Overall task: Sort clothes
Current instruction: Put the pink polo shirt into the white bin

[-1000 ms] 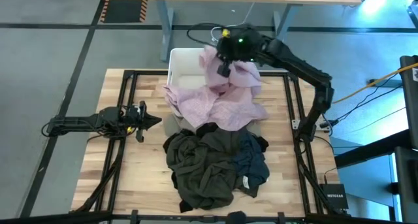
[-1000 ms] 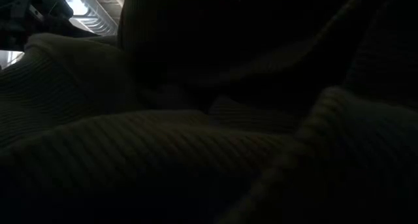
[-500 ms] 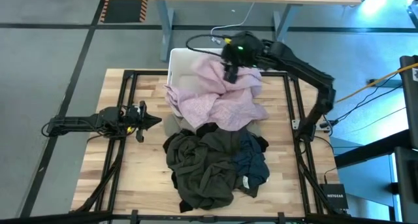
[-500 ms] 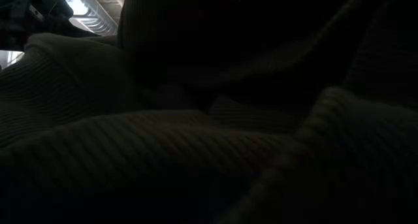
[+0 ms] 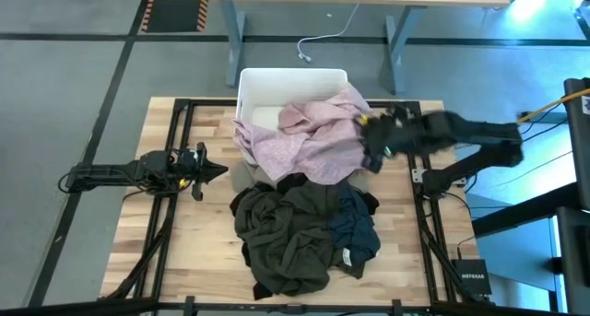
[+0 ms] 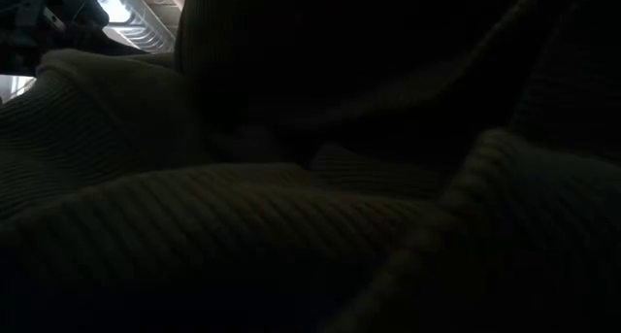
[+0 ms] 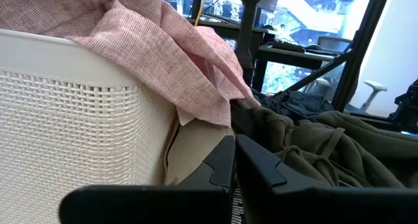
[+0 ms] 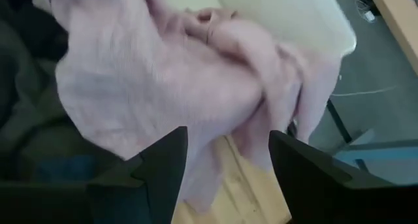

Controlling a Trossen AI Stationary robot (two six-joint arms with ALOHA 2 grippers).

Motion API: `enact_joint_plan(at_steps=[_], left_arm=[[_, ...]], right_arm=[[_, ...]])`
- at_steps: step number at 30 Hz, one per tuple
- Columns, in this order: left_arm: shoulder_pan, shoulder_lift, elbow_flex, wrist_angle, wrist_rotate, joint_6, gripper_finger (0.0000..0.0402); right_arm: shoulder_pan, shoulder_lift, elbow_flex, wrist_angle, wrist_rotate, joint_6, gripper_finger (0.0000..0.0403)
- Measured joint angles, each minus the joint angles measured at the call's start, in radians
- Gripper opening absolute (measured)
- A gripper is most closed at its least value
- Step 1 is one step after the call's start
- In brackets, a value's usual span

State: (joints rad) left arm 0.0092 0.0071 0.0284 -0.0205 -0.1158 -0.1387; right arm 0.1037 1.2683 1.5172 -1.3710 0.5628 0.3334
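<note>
The low view is showing almost nothing: dark ribbed cloth [image 6: 291, 226] is lying right against the lens, so the table and most of both arms are hidden there.

Seen from above, a wooden table [image 5: 184, 251] is holding a white plastic bin [image 5: 267, 81] with a basket-weave wall. A pink shirt [image 5: 309, 136] of thin woven fabric is lying crumpled half in the bin and spilling over its front rim. Just in front of it, an olive-green garment [image 5: 281, 228], a navy piece [image 5: 355, 228] and a black piece [image 5: 293, 181] are sitting heaped together; where 1 ends and the next begins is hard to make out. A beige piece [image 7: 192, 152] is peeking out under the pink shirt, beside the bin wall.

The right gripper [image 5: 373, 143] is hanging beside the shirt's right edge, fingers [image 8: 163, 165] spread apart and empty, pink cloth lying just ahead of them and bare wood showing between them.

The left gripper [image 5: 214, 170] is resting over bare wood well left of the heap, its fingers [image 7: 251, 168] pressed together on nothing, tips pointing at the gap between bin and olive garment.
</note>
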Motion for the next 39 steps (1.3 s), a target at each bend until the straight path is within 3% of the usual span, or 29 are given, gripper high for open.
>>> enact_joint_plan(at_steps=[4,8,16,21,28,33,39], left_arm=[[0.0,0.0,0.0,0.0,0.0,0.0,0.0008],[0.0,0.0,0.0,0.0,0.0,0.0,0.0008],[0.0,0.0,0.0,0.0,0.0,0.0,0.0008],[0.0,0.0,0.0,0.0,0.0,0.0,0.0008],[0.0,0.0,0.0,0.0,0.0,0.0,0.0008],[0.0,0.0,0.0,0.0,0.0,0.0,0.0008],[0.0,0.0,0.0,0.0,0.0,0.0,0.0008]], right_arm=[[0.062,-0.134,-0.289,0.151,0.063,0.078,0.0229],[0.049,-0.212,-0.537,0.372,0.028,0.083,0.0229],[0.012,-0.19,-0.747,0.614,-0.085,0.024,0.0229],[0.014,-0.177,-0.751,0.704,-0.018,-0.059,0.0203],[0.014,-0.182,-0.703,0.836,0.096,-0.243,0.0023],[0.014,-0.191,-0.506,0.813,0.169,-0.364,0.0026],[-0.024,-0.166,-0.235,0.933,0.15,-0.645,0.0013]])
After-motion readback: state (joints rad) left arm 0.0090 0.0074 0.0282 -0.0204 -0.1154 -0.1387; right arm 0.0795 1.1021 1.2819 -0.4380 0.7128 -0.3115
